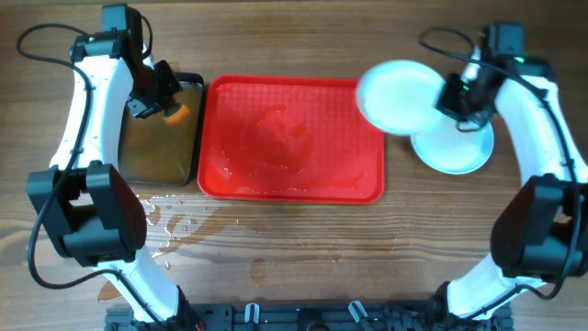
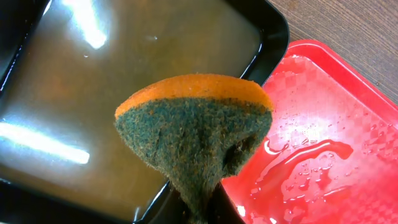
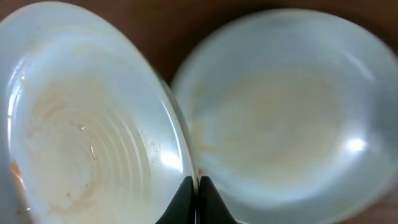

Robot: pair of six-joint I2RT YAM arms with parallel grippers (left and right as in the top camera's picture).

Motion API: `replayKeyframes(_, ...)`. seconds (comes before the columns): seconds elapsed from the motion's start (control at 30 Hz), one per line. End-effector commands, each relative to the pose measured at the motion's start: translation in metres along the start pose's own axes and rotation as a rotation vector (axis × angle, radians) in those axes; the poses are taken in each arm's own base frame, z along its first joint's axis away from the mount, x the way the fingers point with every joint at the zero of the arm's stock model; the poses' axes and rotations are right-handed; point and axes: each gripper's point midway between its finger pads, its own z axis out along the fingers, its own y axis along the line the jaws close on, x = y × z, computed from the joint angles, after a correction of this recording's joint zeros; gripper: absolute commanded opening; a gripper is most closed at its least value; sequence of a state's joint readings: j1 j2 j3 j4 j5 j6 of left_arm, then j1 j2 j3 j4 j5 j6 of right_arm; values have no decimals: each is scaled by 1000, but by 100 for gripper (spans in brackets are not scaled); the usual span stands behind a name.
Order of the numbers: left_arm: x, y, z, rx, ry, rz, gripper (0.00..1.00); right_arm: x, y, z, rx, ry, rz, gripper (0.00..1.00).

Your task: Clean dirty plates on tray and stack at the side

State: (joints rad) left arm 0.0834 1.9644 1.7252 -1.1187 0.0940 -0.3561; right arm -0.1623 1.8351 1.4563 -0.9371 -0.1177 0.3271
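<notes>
Pinching one plate [image 1: 397, 94] in our right claw [image 1: 457, 97], we squeeze a sponge [image 1: 174, 113] in our left claw [image 1: 153, 97] over the black tray [image 1: 158, 152].

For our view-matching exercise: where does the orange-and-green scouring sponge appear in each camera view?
Overhead: sponge upper left, over the black rectangular tray.
Left wrist: sponge at centre.
Right wrist: not in it.
Shared landmark: bright red plastic tray, right of it.
</notes>
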Motion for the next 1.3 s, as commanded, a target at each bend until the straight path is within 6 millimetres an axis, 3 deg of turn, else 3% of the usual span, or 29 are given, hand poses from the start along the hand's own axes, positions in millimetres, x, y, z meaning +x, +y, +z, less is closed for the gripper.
replayKeyframes(0.0, 1, 3, 6, -15, 10, 11, 4, 18, -61, 17, 90, 47, 161, 4)
replayKeyframes(0.1, 1, 3, 6, -15, 9, 11, 4, 28, -91, 27, 110, 65, 234, 4)
replayKeyframes(0.23, 0, 5, 6, -25, 4, 11, 4, 32, -114, 30, 121, 67, 297, 4)
replayKeyframes(0.33, 0, 5, 6, -25, 4, 11, 4, 31, -115, 30, 121, 64, 296, 4)
replayKeyframes(0.53, 0, 5, 6, -26, 4, 11, 4, 30, -114, 24, 120, 58, 289, 18)
replayKeyframes(0.77, 0, 5, 6, -26, 4, 11, 4, 17, -108, -20, 110, -65, 252, 26)
replayKeyframes(0.87, -1, 7, 6, -41, -2, 12, 4, 13, -88, -41, 29, -117, 226, 31)
replayKeyframes(1.03, -9, 29, 5, -165, -52, 12, 4, 16, -29, -59, -107, -156, 68, 35)
replayKeyframes(1.1, -9, 35, 11, -194, -61, 13, 4, 20, -8, -57, -125, -157, 10, 36)
replayKeyframes(1.27, 1, 43, 48, -192, -61, 13, 4, 28, 54, -55, -197, -188, -153, 40)
